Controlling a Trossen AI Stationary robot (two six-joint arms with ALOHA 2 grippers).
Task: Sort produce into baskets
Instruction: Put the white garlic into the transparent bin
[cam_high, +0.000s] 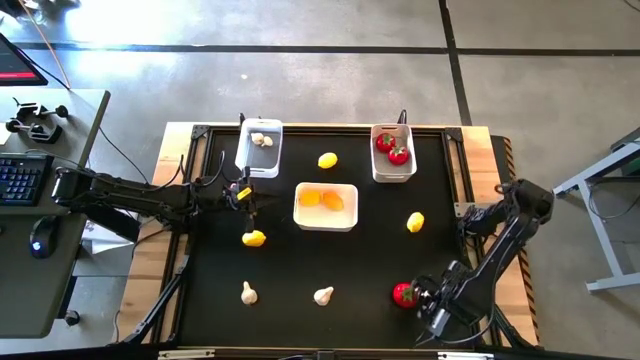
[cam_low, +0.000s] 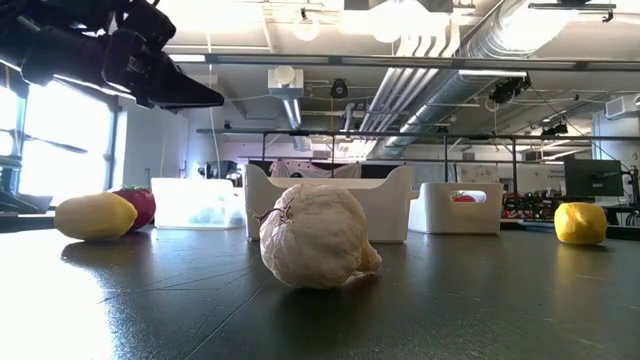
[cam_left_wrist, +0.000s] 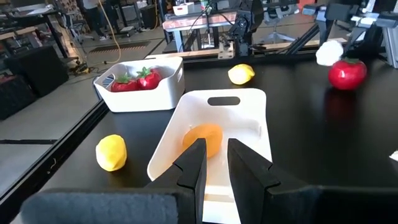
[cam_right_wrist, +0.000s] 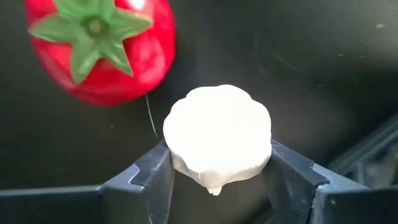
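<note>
Three white baskets stand on the black table. The far-left one (cam_high: 259, 147) holds garlic, the middle one (cam_high: 326, 206) two orange-yellow pieces, and the far-right one (cam_high: 393, 152) red fruits. Loose lemons (cam_high: 327, 160) (cam_high: 415, 222) (cam_high: 254, 238) and two garlic bulbs (cam_high: 249, 293) (cam_high: 323, 296) lie on the mat. My right gripper (cam_right_wrist: 217, 171) points down at the near right, shut on a white garlic bulb (cam_right_wrist: 217, 134) beside a red fruit (cam_high: 404, 294). My left gripper (cam_left_wrist: 214, 165) hovers left of the middle basket, holding nothing, with a narrow gap between its fingers. My right gripper pinches the garlic bulb between its two fingers, one on each of the bulb's opposite sides (cam_right_wrist: 171, 149). The fingers come from above and point down. I cannot tell whether the bulb is on the mat or lifted off it.
The red fruit (cam_right_wrist: 99, 46) lies right beside the held bulb. Open mat lies between the near garlic bulbs and the middle basket. A desk with a keyboard (cam_high: 22, 180) stands left of the table.
</note>
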